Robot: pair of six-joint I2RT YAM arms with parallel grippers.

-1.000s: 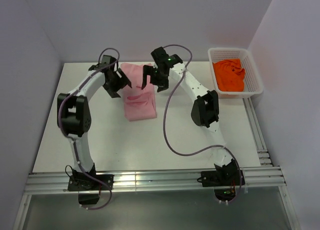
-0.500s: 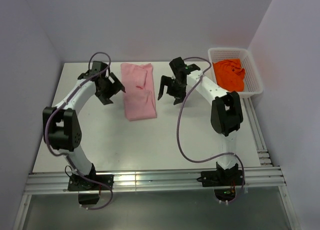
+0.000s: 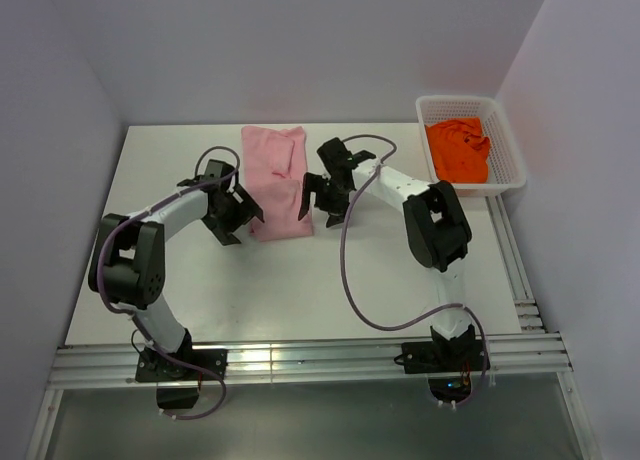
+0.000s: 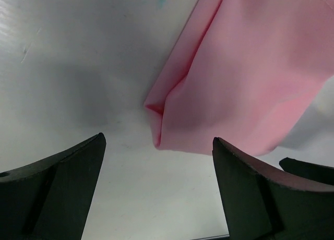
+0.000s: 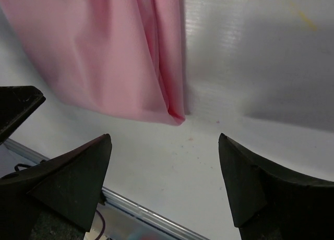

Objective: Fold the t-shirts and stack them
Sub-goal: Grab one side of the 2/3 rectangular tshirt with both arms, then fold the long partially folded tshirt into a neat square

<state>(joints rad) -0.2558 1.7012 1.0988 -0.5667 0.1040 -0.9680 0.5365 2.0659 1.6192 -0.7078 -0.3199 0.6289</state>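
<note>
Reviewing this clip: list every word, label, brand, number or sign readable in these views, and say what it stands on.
No text is readable in any view.
On the pale pink cloth t-shirt: plain, no print or tag showing.
On the bright orange cloth t-shirt in the white plastic mesh basket: no print visible.
On the white table, the left hand and the right hand: no markings.

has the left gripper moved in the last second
Yes. The left gripper has come nearer along the left edge of the pink t-shirt, from about its middle to its near corner.
</note>
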